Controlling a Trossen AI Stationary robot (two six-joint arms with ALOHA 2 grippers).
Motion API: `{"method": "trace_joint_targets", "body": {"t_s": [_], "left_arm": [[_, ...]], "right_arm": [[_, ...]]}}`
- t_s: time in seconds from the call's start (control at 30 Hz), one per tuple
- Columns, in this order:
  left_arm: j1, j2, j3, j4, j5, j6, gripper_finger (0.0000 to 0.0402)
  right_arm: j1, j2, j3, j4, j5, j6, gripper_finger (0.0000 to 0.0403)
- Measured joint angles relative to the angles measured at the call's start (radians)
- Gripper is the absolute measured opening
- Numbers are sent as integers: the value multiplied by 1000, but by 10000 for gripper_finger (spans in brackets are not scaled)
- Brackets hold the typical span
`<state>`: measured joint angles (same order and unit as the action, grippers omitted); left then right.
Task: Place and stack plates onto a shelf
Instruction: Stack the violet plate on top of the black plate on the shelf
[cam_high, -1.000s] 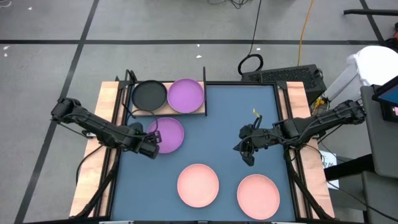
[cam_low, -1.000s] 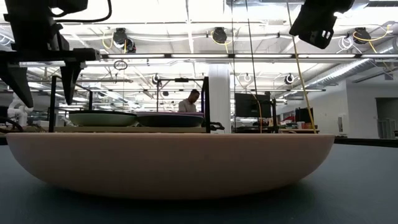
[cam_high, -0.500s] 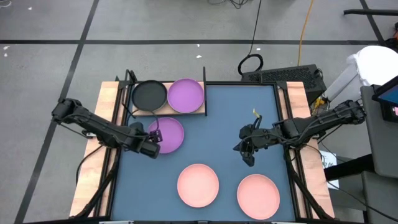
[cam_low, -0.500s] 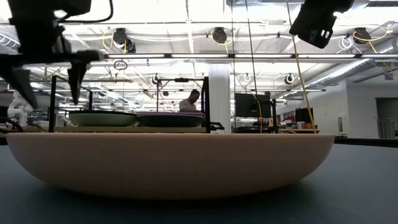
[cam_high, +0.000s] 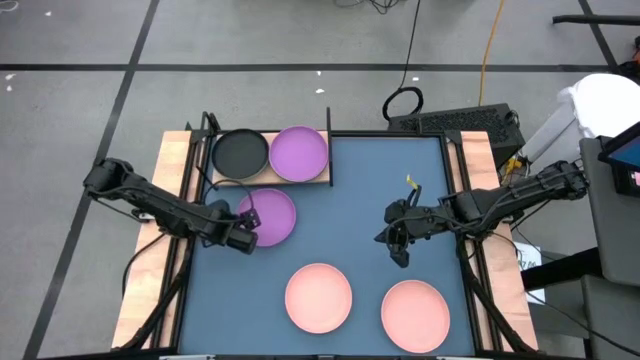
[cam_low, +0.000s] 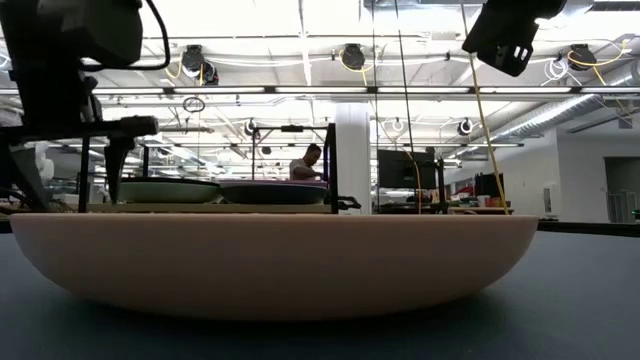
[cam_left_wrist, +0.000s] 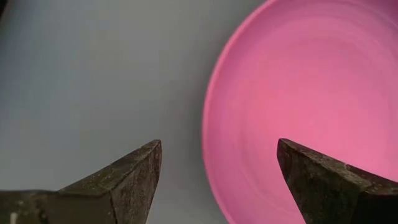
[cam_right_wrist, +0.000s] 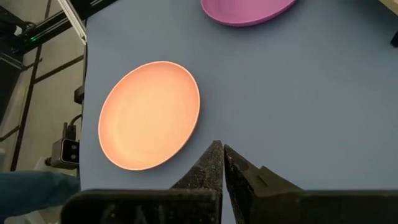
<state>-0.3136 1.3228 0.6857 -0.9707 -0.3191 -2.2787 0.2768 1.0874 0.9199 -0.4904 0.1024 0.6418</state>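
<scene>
CHANGE: my left gripper (cam_high: 243, 232) has lowered, jaws fully apart, straddling the loose purple plate (cam_high: 270, 216) rim on the mat | NEXT: clamp, lift to shelf (cam_high: 320, 178) | right gripper (cam_high: 396, 240) closed, idle

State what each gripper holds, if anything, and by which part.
Nothing is held. The left gripper is open astride the rim of the purple plate on the mat; the right gripper is shut and empty.
</scene>
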Motion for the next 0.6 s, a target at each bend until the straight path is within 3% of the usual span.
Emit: {"method": "trace_joint_targets", "body": {"t_s": [0.6], "left_arm": [[31, 0, -73, 64, 56, 20, 323]], "right_arm": [[0, 0, 0, 0, 0, -33, 0]]}}
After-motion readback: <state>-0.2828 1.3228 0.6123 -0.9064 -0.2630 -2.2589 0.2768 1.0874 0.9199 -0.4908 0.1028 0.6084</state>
